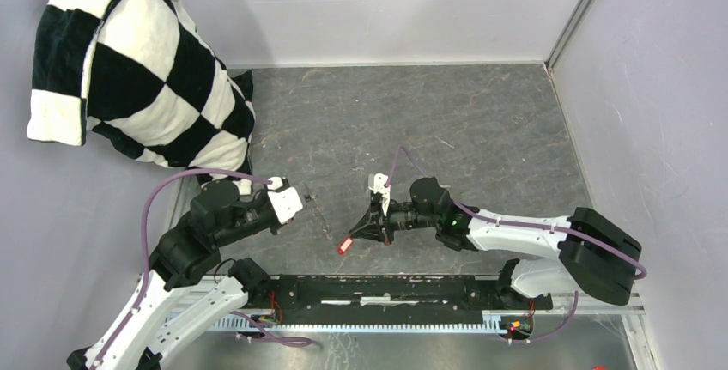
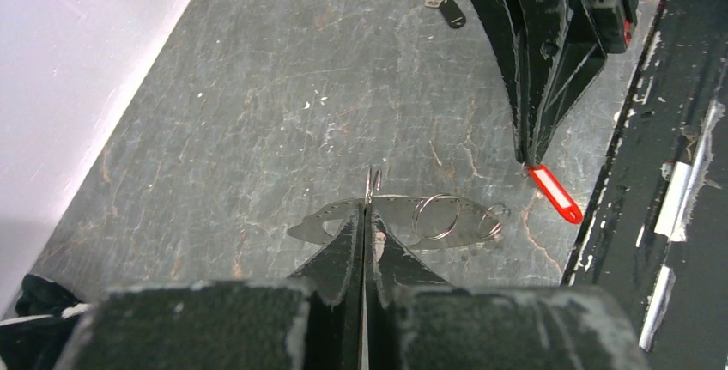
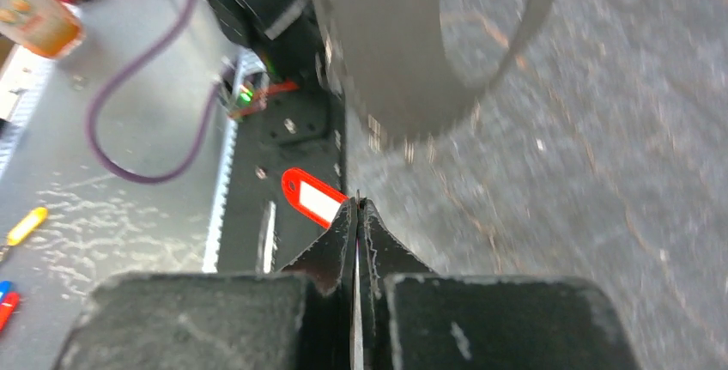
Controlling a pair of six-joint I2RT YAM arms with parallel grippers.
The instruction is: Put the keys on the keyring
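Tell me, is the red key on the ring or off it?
Off. The red key dangles from the shut right gripper, beside the keyring pinched by the left gripper, not threaded.

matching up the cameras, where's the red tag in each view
Top external: red tag low centre, at the tip of the right gripper.
Left wrist: tag right of centre, just below that gripper.
Right wrist: tag centre, just left of the gripper.
Shared landmark: the right gripper, shut on the tag.

The silvery oval keyring [image 2: 335,220] was held on edge near the table's [image 1: 481,130] near edge. The red-tagged key [image 2: 555,194] dangled beside it, and the black-headed key [image 2: 446,9] lay flat farther in.
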